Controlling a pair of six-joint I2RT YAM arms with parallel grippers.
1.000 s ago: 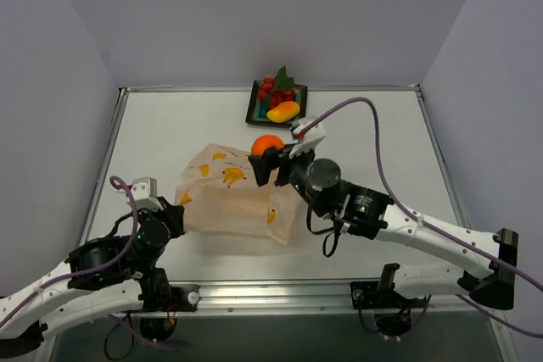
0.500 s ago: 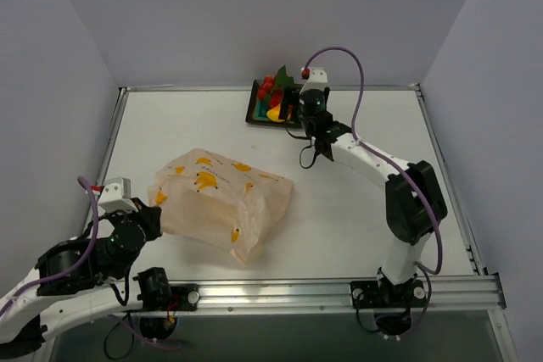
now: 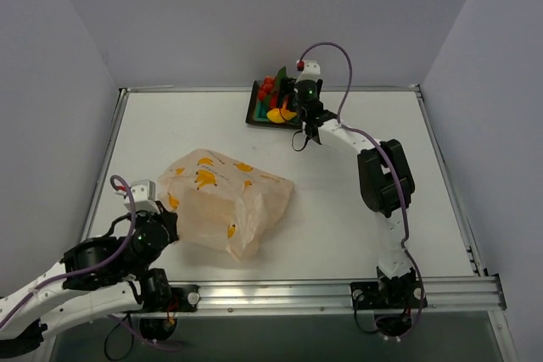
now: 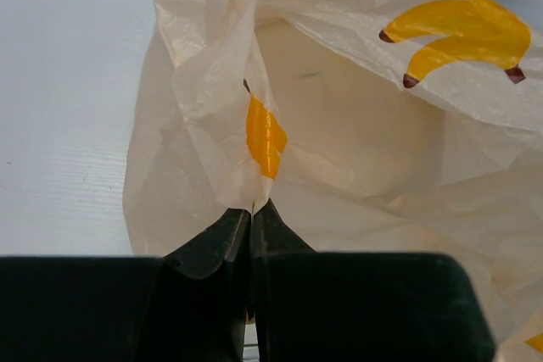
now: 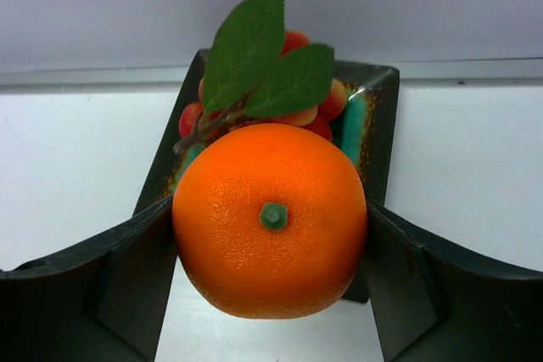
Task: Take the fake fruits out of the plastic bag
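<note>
The pale peach plastic bag (image 3: 225,201) with banana prints lies on the table at the near left. My left gripper (image 3: 165,226) is shut on a fold of the bag's edge, seen close in the left wrist view (image 4: 252,208), where the bag (image 4: 356,142) gapes open and no fruit shows inside. My right gripper (image 3: 292,108) is shut on the round orange (image 5: 270,218) and holds it just in front of the dark tray (image 5: 380,116). The red grape cluster with its green leaf (image 5: 254,57) lies in the tray. The yellow-orange mango (image 3: 277,115) lies at the tray's front.
The square dark tray (image 3: 255,106) sits at the back edge of the table near the rear wall. The right arm stretches far across the table's right half. A metal rail runs along the near edge.
My right arm has carried the orange from above the bag to the tray at the back. My left gripper has kept hold of the bag's edge.
</note>
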